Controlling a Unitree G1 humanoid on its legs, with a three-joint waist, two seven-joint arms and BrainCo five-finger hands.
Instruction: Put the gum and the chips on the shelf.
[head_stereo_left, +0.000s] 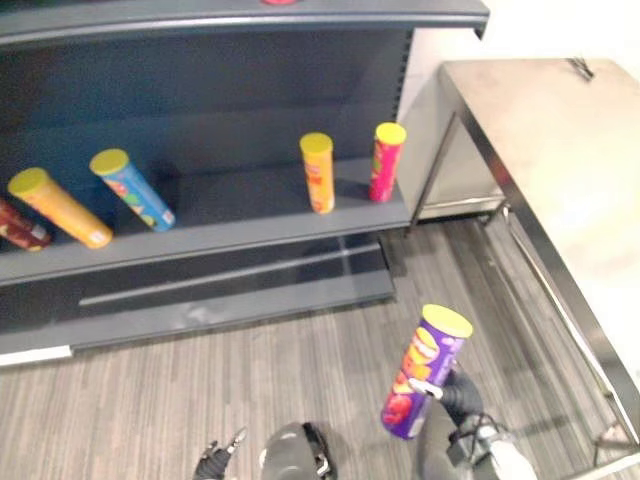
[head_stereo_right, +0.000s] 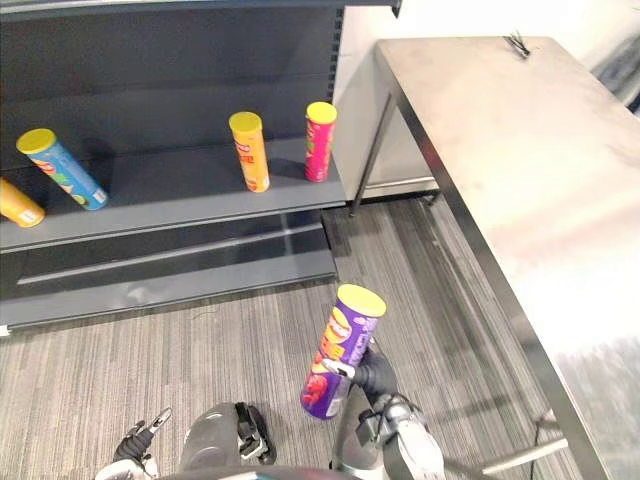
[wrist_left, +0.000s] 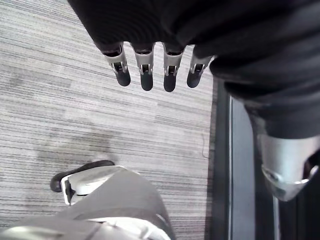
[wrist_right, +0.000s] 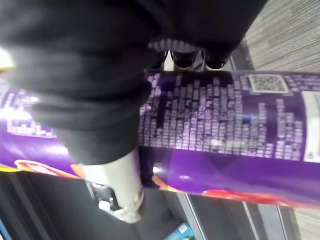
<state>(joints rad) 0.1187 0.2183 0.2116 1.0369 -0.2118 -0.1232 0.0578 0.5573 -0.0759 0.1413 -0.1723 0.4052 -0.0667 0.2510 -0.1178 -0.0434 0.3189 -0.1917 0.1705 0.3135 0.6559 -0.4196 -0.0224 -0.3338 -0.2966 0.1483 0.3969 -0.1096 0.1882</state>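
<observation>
A purple chips can (head_stereo_left: 426, 370) with a yellow lid is held nearly upright above the carpet, in front of the shelf's right end. My right hand (head_stereo_left: 457, 393) is shut on its lower half. Up close, the fingers (wrist_right: 186, 57) curl over the can (wrist_right: 225, 135) and the thumb (wrist_right: 116, 186) presses from the other side. Low at the left, my left hand (head_stereo_left: 216, 456) hangs with its fingers (wrist_left: 145, 67) straight over the floor, holding nothing. The dark grey shelf board (head_stereo_left: 240, 215) stands ahead.
On the shelf, an orange can (head_stereo_left: 318, 172) and a pink can (head_stereo_left: 386, 161) stand upright at the right. A blue can (head_stereo_left: 133, 189), an orange can (head_stereo_left: 60, 207) and a dark red one (head_stereo_left: 15, 226) stand at the left. A steel table (head_stereo_left: 560, 150) flanks the right.
</observation>
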